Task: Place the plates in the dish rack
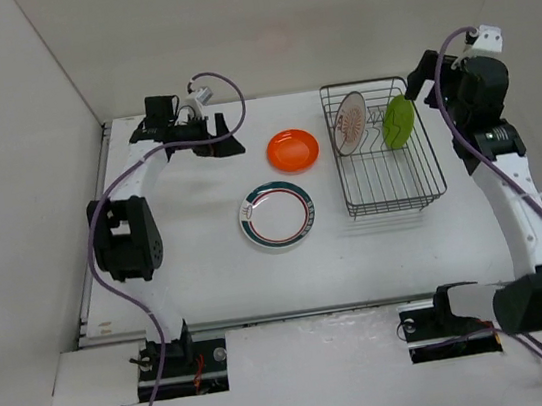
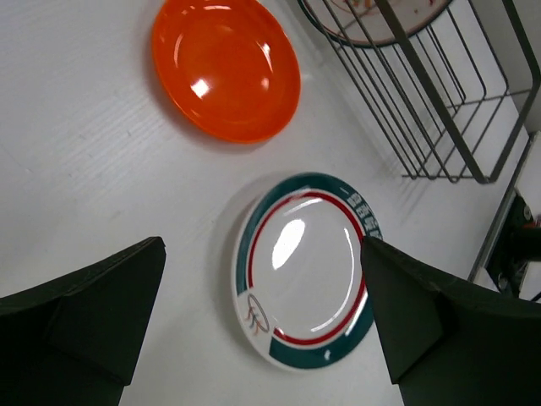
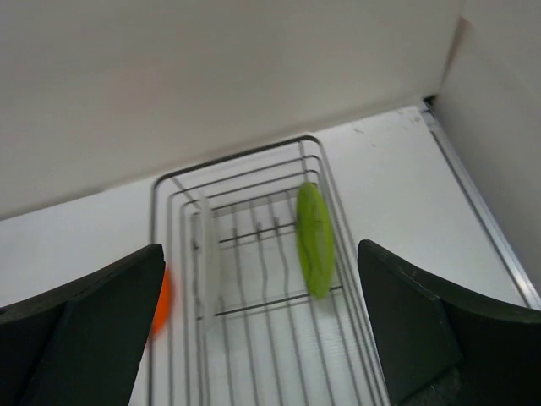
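Note:
The dish rack [image 1: 432, 185] stands at the right of the table. The sunburst plate [image 1: 348, 121] and the lime green plate [image 1: 399, 121] stand on edge inside it; both show in the right wrist view, white [image 3: 204, 254] and green [image 3: 314, 238]. The orange plate [image 1: 292, 150] and the teal-and-red rimmed plate [image 1: 277, 214] lie flat on the table, also in the left wrist view, orange [image 2: 226, 68] and teal-rimmed [image 2: 304, 268]. My left gripper [image 1: 229, 133] is open and empty, above the table left of the orange plate. My right gripper [image 1: 422, 79] is open and empty, above the rack's far right corner.
White walls enclose the table at the left, back and right. The rack's corner [image 2: 473, 161] shows in the left wrist view. The arm bases [image 1: 177, 358] sit at the near edge.

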Robot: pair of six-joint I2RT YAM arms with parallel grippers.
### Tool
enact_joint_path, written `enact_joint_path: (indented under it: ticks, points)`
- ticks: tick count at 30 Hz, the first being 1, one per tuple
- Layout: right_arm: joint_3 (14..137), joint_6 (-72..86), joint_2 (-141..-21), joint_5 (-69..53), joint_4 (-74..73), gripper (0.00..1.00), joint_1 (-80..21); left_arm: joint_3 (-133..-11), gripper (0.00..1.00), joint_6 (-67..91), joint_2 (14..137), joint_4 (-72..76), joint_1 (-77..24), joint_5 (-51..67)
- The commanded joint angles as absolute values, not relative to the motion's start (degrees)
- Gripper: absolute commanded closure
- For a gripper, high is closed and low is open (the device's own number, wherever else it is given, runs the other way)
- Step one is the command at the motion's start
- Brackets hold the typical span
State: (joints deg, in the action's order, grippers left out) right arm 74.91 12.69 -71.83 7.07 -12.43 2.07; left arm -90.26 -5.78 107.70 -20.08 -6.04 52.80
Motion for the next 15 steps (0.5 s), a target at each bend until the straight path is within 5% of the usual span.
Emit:
enact_joint_path:
  ticks: [1,10,15]
  points:
    - [73.56,13.98,-64.61,3.79,-11.51,0.0,-1.57,-97.19,0.0,1.49,113.1,-14.25,-6.15,53.97]
    - [66.19,13.45,-56.44,4.31,-10.11,0.0,-13.62,-118.28,0.03,8.34,133.14,-17.75,-7.73,54.4]
    - [64.16,14.68,-53.36,5.36,-10.11,0.0,-17.4,-119.97,0.03,13.35,137.89,-14.33,-9.92,52.13]
